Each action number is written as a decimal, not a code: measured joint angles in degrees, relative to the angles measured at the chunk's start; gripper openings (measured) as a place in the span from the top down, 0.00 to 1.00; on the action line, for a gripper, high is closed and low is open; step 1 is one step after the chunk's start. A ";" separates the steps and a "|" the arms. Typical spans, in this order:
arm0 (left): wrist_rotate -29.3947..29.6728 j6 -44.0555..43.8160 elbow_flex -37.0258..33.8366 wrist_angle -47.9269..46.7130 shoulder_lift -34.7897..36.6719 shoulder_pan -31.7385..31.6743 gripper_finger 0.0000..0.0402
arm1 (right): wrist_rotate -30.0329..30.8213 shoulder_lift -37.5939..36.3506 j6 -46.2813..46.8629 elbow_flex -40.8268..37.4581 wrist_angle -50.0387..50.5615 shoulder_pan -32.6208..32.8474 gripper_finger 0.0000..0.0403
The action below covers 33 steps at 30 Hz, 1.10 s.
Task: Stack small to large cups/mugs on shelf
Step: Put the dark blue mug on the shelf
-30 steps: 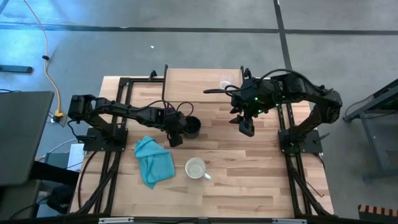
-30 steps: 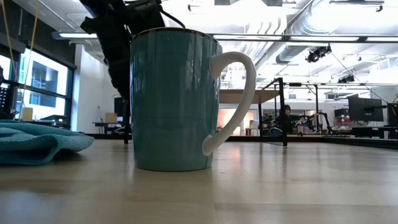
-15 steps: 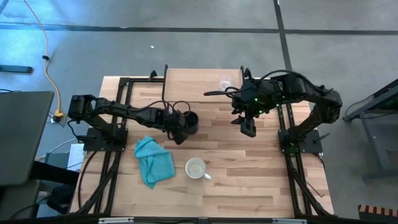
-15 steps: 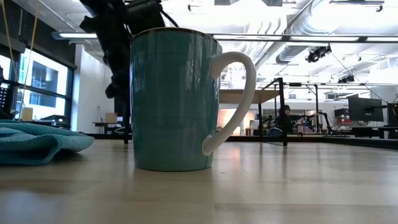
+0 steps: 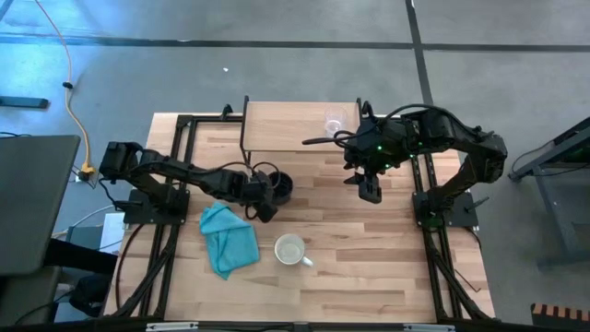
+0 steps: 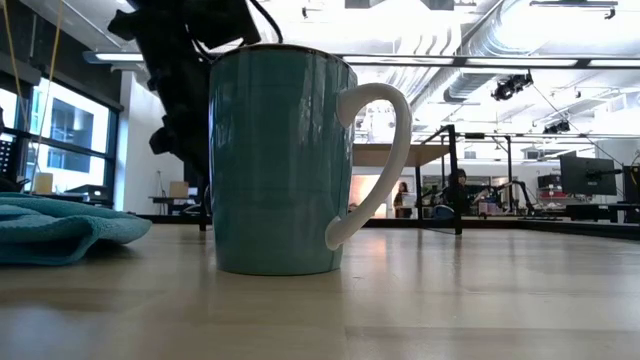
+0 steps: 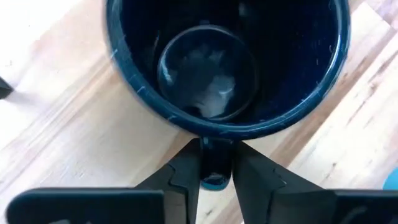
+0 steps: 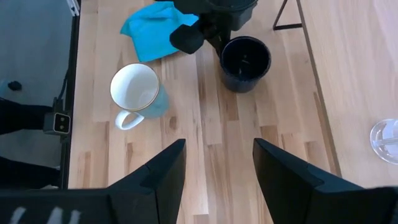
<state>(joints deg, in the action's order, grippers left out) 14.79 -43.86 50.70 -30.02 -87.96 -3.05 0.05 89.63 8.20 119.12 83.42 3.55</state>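
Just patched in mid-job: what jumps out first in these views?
The left gripper is clamped on the handle of the black mug at mid-table, just in front of the shelf. The right gripper hangs open above the table beside it. Nearer the front stand the teal mug and a teal cloth; a clear glass cup sits on the shelf.
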 joint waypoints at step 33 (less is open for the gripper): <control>-9.31 27.68 0.00 -5.84 4.38 0.07 0.63 | -0.02 -0.01 0.79 0.01 0.25 0.00 0.56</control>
<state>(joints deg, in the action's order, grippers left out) 5.48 -16.17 50.70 -35.86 -83.59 -2.98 0.03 89.62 8.99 119.13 83.67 3.55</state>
